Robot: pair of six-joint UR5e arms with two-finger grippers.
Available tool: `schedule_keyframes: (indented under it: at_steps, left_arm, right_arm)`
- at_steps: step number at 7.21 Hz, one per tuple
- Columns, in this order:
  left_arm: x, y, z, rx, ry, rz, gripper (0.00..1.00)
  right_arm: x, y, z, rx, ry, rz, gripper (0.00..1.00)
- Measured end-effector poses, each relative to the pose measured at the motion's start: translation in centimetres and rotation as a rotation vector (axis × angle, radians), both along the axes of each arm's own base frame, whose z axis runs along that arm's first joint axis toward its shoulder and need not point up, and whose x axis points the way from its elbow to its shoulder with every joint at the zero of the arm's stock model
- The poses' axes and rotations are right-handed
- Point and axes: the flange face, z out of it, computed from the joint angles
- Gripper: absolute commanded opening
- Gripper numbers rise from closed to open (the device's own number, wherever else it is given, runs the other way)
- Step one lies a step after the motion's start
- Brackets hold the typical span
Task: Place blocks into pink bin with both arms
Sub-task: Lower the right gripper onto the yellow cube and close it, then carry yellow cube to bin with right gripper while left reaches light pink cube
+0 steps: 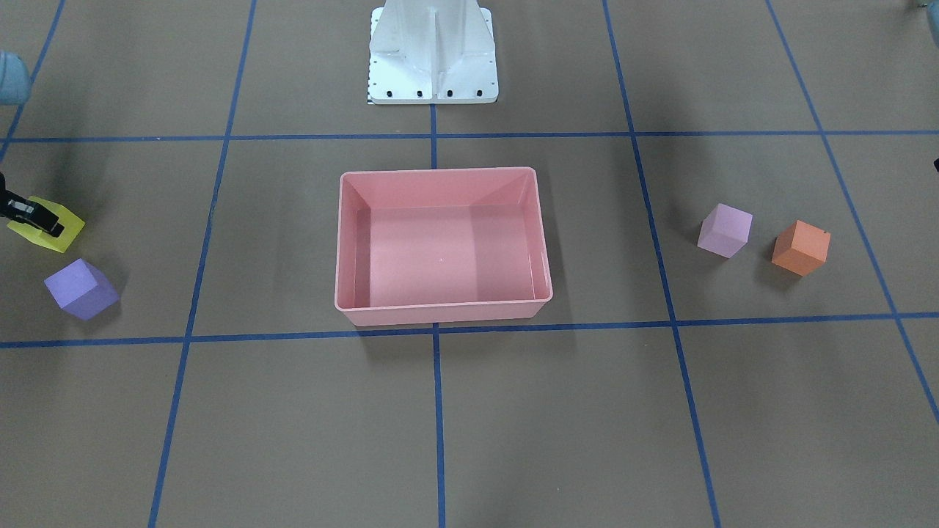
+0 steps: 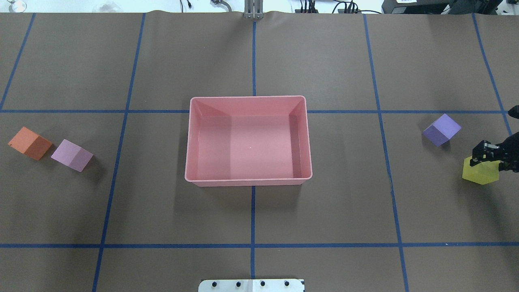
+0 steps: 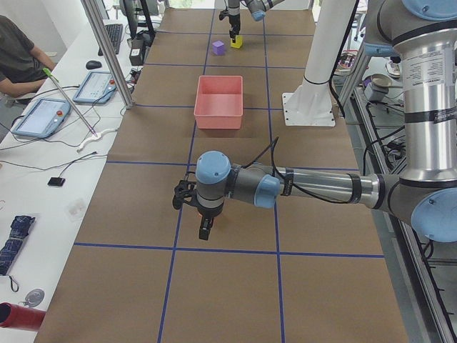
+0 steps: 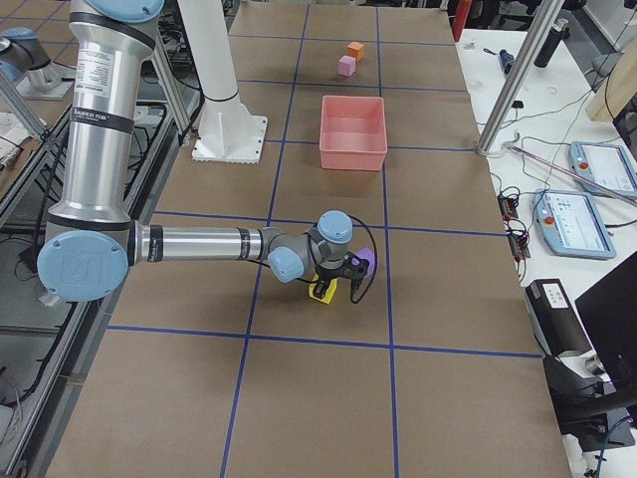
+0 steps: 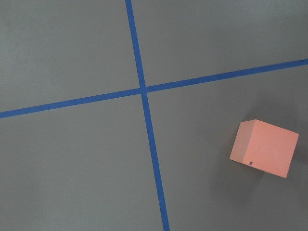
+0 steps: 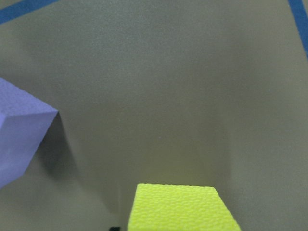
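Note:
The pink bin (image 1: 440,170) (image 2: 247,181) stands empty at the table's centre. The yellow block (image 1: 67,220) (image 2: 480,175) and the purple block (image 1: 81,288) (image 2: 442,129) lie on my right side. My right gripper (image 2: 482,156) (image 1: 37,216) is down over the yellow block's top and looks open; the block rests on the table. The right wrist view shows the yellow block (image 6: 180,207) close below. The pale pink-lilac block (image 2: 72,155) and the orange block (image 2: 30,142) (image 5: 263,148) lie on my left side. My left gripper (image 3: 205,232) hovers near them; I cannot tell whether it is open or closed.
The white pedestal base (image 1: 433,55) (image 2: 251,285) stands behind the bin on the robot's side. Blue tape lines grid the brown table. A side bench with tablets and a seated operator (image 3: 14,57) runs along the table's far edge.

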Motion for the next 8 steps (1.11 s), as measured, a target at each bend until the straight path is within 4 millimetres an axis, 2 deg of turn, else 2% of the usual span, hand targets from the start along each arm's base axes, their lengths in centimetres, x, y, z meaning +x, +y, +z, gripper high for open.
schedule_keyframes:
  at_steps: [1, 2, 3, 4, 5, 6, 7, 8]
  left_arm:
    - [1.6, -0.6, -1.2, -0.013, 0.039, -0.029, 1.00]
    - [4.2, -0.9, -2.5, -0.026, 0.083, -0.055, 1.00]
    - [7.1, -1.0, -3.5, -0.032, 0.118, -0.062, 1.00]
    - [10.1, -1.1, -4.6, -0.018, 0.143, -0.036, 1.00]
    - [13.3, -1.5, -5.8, 0.005, 0.155, 0.009, 0.99]
    - [16.5, -1.6, -6.8, 0.031, 0.146, 0.057, 0.99]
    - [20.2, -1.4, -7.4, 0.064, 0.118, 0.103, 0.99]
    - [23.6, -1.0, -7.9, 0.095, 0.087, 0.141, 0.99]
  right_arm:
    - [0.4, -0.3, -2.4, 0.017, -0.039, 0.006, 0.00]
    - [1.6, -1.0, -5.2, 0.021, -0.105, 0.022, 0.00]
    - [2.6, -2.3, -7.9, 0.034, -0.162, 0.037, 0.00]
    - [2.4, -4.0, -10.8, 0.075, -0.197, 0.041, 0.00]
    - [1.2, -6.0, -14.0, 0.135, -0.212, 0.039, 0.00]
    - [-0.9, -7.7, -17.2, 0.186, -0.214, 0.042, 0.00]
    - [-4.5, -9.0, -21.1, 0.202, -0.222, 0.053, 0.00]
    - [-9.0, -9.7, -25.7, 0.195, -0.229, 0.062, 0.00]
